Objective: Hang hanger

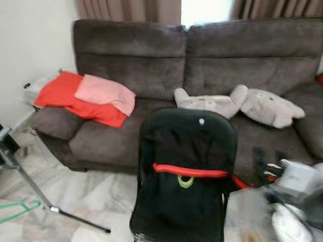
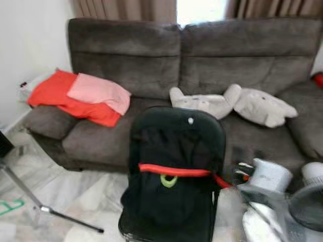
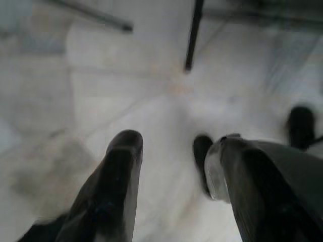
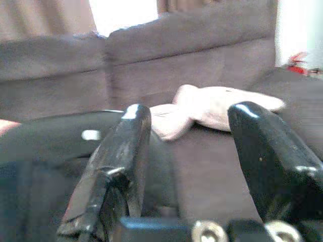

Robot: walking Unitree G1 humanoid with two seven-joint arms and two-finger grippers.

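Closest to me, low at the right, the right tool (image 1: 266, 162) hovers blurred just beside the black chair, its two black fingers (image 4: 118, 161) spread wide with nothing between them, pointing toward the sofa over the chair's top edge. The left tool (image 3: 169, 166) hangs down over the pale marble floor (image 3: 101, 91), its fingers wide apart too and empty, with a thin dark stand leg (image 3: 194, 35) lying on the floor beyond them. The black chair (image 1: 184, 174) stands right in front, seat turned to us, a red strap (image 1: 192, 172) across it with a small yellow-green loop (image 1: 185, 181) hanging beneath. Off at the far left on the floor lies the green hanger (image 1: 17, 210), well apart from both tools, next to the slanting metal leg of a stand (image 1: 35, 189) whose foot runs out across the tiles. Behind the chair is the dark grey sofa (image 1: 131, 55); a red cloth (image 1: 65, 96) with a pink cloth (image 1: 106, 93) folded on top lies over its left arm and seat, and two grey plush toys (image 1: 237, 103) lie on the right-hand seat. Brown curtains (image 1: 126, 9) hang behind the sofa with bright daylight between them
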